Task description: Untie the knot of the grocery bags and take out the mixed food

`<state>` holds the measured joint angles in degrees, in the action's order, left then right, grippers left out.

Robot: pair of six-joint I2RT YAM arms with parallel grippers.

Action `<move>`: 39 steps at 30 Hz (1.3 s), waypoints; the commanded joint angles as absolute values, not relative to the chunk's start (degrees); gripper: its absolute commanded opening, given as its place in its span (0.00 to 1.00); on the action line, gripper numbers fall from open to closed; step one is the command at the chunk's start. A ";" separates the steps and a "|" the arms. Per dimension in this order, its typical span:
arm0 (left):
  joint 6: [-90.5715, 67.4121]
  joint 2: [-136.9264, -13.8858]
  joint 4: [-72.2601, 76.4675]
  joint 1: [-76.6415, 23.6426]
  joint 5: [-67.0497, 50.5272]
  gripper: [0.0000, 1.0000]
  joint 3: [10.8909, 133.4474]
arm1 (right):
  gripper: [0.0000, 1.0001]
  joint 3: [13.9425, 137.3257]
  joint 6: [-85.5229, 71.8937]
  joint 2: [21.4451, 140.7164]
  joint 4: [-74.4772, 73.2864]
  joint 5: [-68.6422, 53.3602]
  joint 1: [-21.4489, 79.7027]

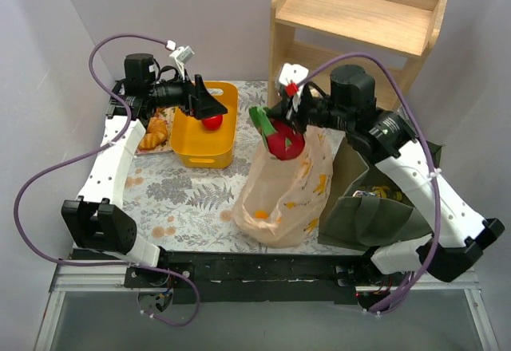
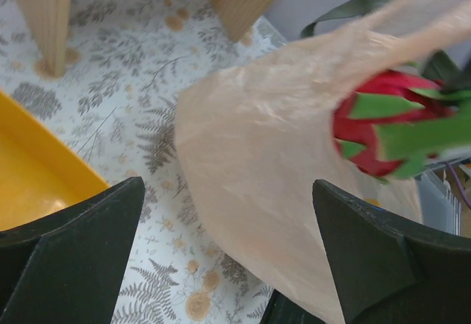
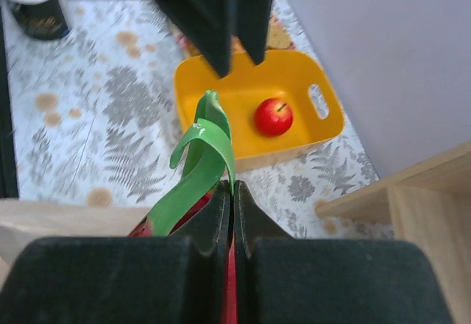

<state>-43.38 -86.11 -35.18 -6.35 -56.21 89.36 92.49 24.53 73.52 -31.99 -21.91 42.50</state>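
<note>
Above the thin tan plastic bag [image 1: 275, 199], your right gripper [image 3: 232, 193] was clamped on the red-and-green dragon fruit [image 1: 285, 142]; your left gripper [image 1: 209, 102] hung spread apart over the yellow plastic bin [image 1: 180, 140].

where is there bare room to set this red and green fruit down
Bare cloth front left, between the yellow bin, the plastic bag and the left arm. The bin holds only an apple. Crowded on the right: bag beside green tote.

Thin, crinkled plastic is shown by the tan bag [image 1: 283, 195], smooth plastic by the yellow bin [image 1: 204, 153], pale matt wood by the shelf [image 1: 359, 8].
</note>
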 commanded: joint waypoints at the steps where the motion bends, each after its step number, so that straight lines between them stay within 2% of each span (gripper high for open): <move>1: -45.53 -82.53 -33.49 -8.00 -63.45 0.98 94.39 | 0.01 99.22 13.80 79.61 -20.31 -20.21 40.17; 20: -45.18 -88.41 -32.43 -12.21 -64.34 0.97 100.19 | 0.01 99.58 8.97 85.69 -13.89 -23.82 40.08; 23: -45.26 -90.17 -32.26 -13.27 -64.51 0.86 101.60 | 0.01 99.76 8.61 86.48 -13.71 -23.82 40.08; 24: -45.26 -90.44 -32.08 -13.45 -64.34 0.78 101.78 | 0.01 99.76 8.61 86.57 -13.62 -23.99 40.08; 27: -45.35 -91.49 -31.47 -13.45 -64.77 0.71 102.13 | 0.01 99.76 8.70 86.92 -13.71 -24.26 40.08; 28: -45.53 -91.58 -31.29 -13.45 -65.56 0.60 102.04 | 0.01 99.67 8.61 87.01 -13.71 -24.26 40.17; 30: -45.62 -92.02 -31.20 -13.71 -66.61 0.50 101.87 | 0.01 99.32 8.61 87.01 -13.36 -23.73 40.08; 31: -45.53 -92.02 -31.20 -13.62 -67.06 0.40 101.69 | 0.01 99.23 8.53 86.92 -13.36 -23.56 40.08; 34: -45.53 -92.02 -31.20 -13.62 -68.64 0.28 100.55 | 0.01 99.14 8.70 87.01 -13.01 -22.50 40.08; 36: -45.53 -91.76 -31.20 -13.62 -69.08 0.06 99.76 | 0.01 99.05 8.88 87.10 -12.92 -22.24 40.08; 37: -45.44 -91.41 -31.29 -13.62 -68.65 0.00 99.67 | 0.01 98.97 9.05 87.10 -13.01 -22.15 40.08; 38: -45.35 -91.23 -31.38 -13.62 -68.21 0.00 99.58 | 0.07 98.96 9.23 87.01 -13.18 -22.15 40.08; 39: -44.74 -91.06 -31.72 -13.71 -67.25 0.00 99.75 | 0.25 98.88 9.32 86.75 -13.44 -22.06 40.08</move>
